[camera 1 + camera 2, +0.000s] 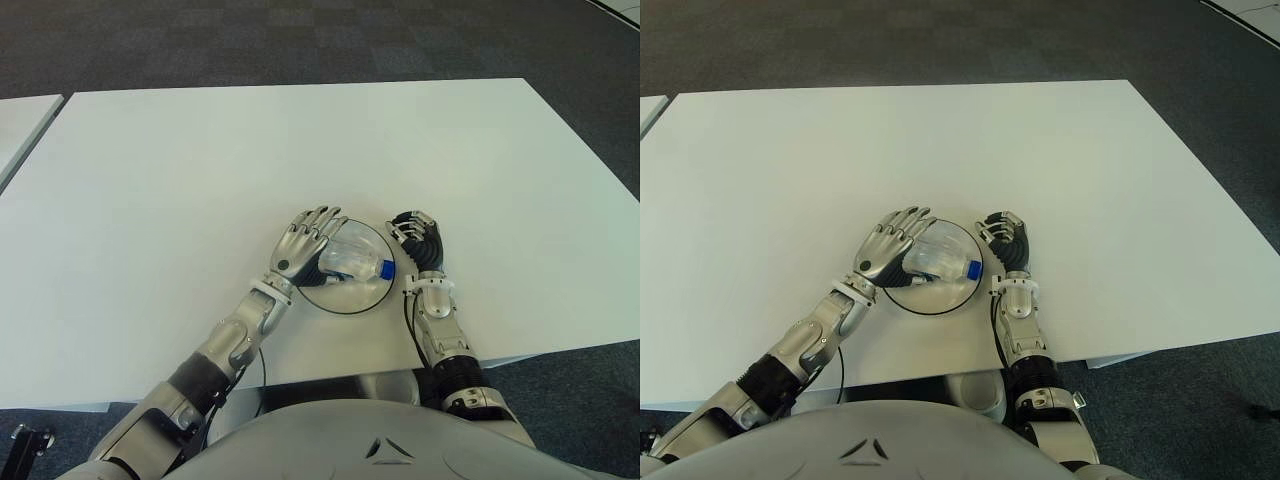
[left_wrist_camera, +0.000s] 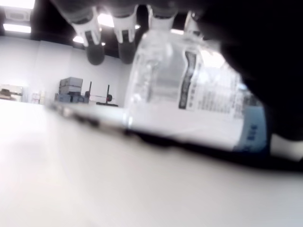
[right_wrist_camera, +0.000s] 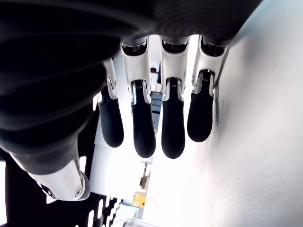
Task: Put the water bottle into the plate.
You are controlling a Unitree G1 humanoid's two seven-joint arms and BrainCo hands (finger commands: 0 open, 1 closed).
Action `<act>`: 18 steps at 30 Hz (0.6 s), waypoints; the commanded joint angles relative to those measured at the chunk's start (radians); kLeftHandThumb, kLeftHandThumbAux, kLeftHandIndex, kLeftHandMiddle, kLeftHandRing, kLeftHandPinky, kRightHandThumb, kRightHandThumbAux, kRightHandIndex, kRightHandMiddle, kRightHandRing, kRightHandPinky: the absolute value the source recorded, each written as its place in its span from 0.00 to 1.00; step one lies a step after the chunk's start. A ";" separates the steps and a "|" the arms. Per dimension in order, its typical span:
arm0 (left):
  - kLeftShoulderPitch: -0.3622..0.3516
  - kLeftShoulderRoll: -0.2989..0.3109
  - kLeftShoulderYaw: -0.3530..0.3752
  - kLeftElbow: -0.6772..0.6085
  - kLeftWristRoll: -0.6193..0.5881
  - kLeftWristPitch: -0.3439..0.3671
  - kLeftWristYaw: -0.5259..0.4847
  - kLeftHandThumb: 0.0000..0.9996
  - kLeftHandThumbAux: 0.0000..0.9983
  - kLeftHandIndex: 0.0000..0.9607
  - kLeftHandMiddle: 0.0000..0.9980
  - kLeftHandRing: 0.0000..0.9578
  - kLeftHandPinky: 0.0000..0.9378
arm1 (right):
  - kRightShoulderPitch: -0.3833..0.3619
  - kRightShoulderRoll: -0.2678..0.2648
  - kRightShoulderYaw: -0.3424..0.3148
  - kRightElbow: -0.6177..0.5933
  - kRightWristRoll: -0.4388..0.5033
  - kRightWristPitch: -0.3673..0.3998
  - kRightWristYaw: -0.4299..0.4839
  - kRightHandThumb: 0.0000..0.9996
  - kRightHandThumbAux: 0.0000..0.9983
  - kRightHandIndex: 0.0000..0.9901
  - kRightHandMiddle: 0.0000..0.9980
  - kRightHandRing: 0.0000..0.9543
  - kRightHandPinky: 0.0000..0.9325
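You're looking down at a white table (image 1: pixel 300 150) w/ dark carpet (image 1: pixel 300 40) behind it. Near the front edge, approx. centre, sits a round clear glass plate (image 1: pixel 372 296). The water bottle (image 1: pixel 355 262) lies on its side inside the plate, clear plastic w/ a pale label, blue cap (image 1: pixel 386 268) pointing toward your robot's right.

Left hand (image 1: pixel 305 245) sits over the bottle's base end, palm down, fingers extended and draped across the top of the bottle. In the left wrist view you see the bottle (image 2: pixel 194 99) close up, lying flat on the plate, w/ fingertips (image 2: pixel 94 52) hanging past its far side rather than wrapped under it; the grip looks loose, and you can't tell for sure whether the fingers press on the bottle or just hover against it.

Right hand (image 1: pixel 420 240) shows just right of the plate, apart from the bottle. Its wrist view shows four fingers (image 3: pixel 173 123) curled partway toward the palm, holding nothing.

Second white table edge (image 1: pixel 20 125) at far left.
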State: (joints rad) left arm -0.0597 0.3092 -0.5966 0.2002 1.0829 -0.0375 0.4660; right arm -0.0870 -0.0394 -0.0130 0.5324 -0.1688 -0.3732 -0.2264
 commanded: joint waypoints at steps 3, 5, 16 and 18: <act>-0.001 0.003 0.006 0.006 0.025 0.017 0.072 0.13 0.55 0.00 0.00 0.00 0.00 | 0.022 0.003 0.002 0.027 0.004 0.048 0.007 0.70 0.73 0.42 0.47 0.52 0.53; -0.001 0.000 0.008 0.008 0.024 0.019 0.091 0.12 0.55 0.00 0.00 0.00 0.00 | 0.022 0.003 0.003 0.025 0.001 0.052 0.005 0.70 0.73 0.42 0.47 0.52 0.54; 0.013 -0.022 0.037 0.004 -0.020 0.020 0.181 0.08 0.52 0.00 0.00 0.00 0.00 | 0.026 0.008 -0.003 0.009 0.009 0.075 0.005 0.70 0.73 0.42 0.48 0.53 0.55; 0.031 -0.033 0.066 -0.007 -0.072 -0.006 0.202 0.07 0.51 0.00 0.00 0.00 0.00 | 0.026 0.008 -0.002 0.010 0.011 0.060 0.007 0.70 0.73 0.42 0.48 0.53 0.55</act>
State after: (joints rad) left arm -0.0540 0.2858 -0.5620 0.1987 1.0580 -0.0249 0.6394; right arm -0.0865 -0.0376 -0.0144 0.5188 -0.1674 -0.3530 -0.2256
